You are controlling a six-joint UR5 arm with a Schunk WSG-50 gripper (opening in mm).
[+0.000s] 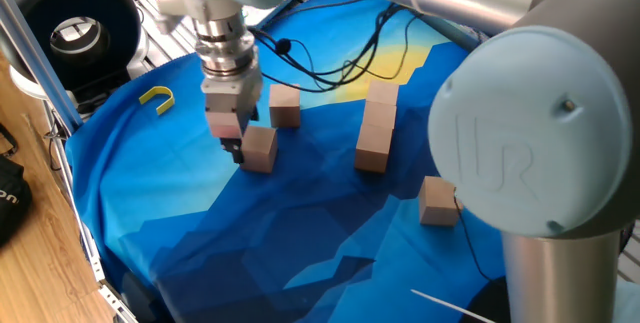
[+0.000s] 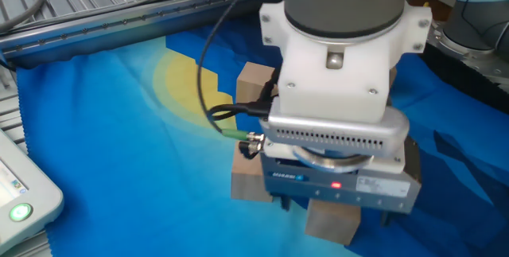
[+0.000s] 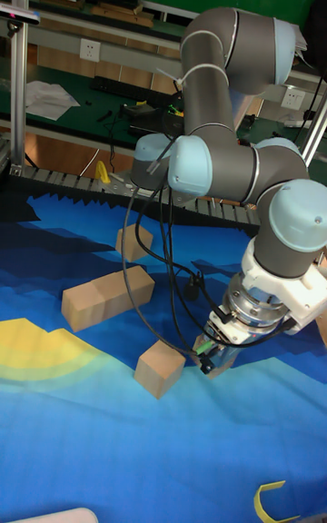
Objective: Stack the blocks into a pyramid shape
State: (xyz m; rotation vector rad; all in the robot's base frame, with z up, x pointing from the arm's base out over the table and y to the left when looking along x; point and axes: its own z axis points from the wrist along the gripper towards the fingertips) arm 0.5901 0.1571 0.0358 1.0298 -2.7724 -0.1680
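- Blocks: six plain wooden cubes lie on the blue-clothed desk [image 1: 200, 233]; my target block [image 1: 259, 149] sits near the front, a row of three [image 1: 377, 125] lies well apart.
- Claw [image 1: 231, 141]: low beside the target; I cannot tell how wide it stands, and it seems to hold nothing.
- Risk, as I judge it: a finger landing on the cube's top edge would shove it askew.
- Views: the tall fixed view shows the yellow U-piece [image 3: 273, 499] in the foreground; the other fixed view hides the fingertips behind the wrist.
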